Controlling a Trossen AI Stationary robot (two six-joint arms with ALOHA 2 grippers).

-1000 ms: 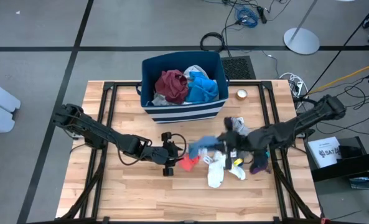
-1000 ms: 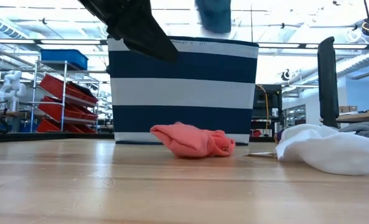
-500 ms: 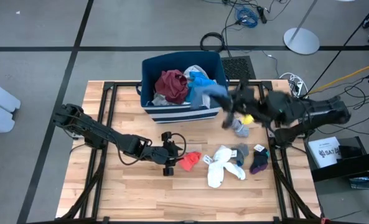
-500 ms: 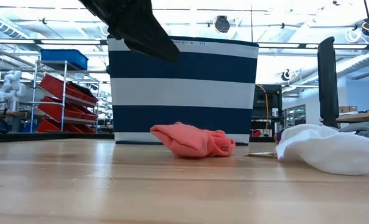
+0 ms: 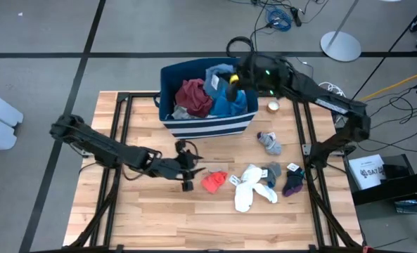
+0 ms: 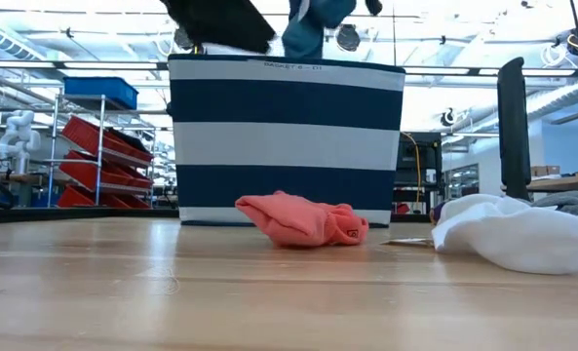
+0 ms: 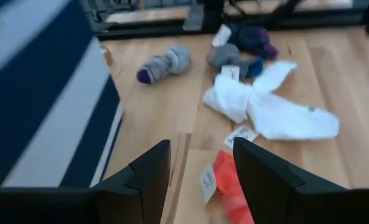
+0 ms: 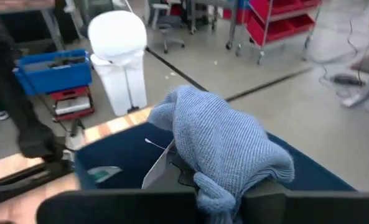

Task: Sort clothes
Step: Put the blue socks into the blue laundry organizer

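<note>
Right gripper clamped on blue-grey knit garment, above striped bin at frame top centre. Left gripper part open, empty, beside red piece, lower centre.

The high view looks straight down on the whole surface from far above. The low view sits at surface level, facing the striped bin and the coral piece close by; both show in the high view too. Each wrist view looks forward past its own arm.
</note>
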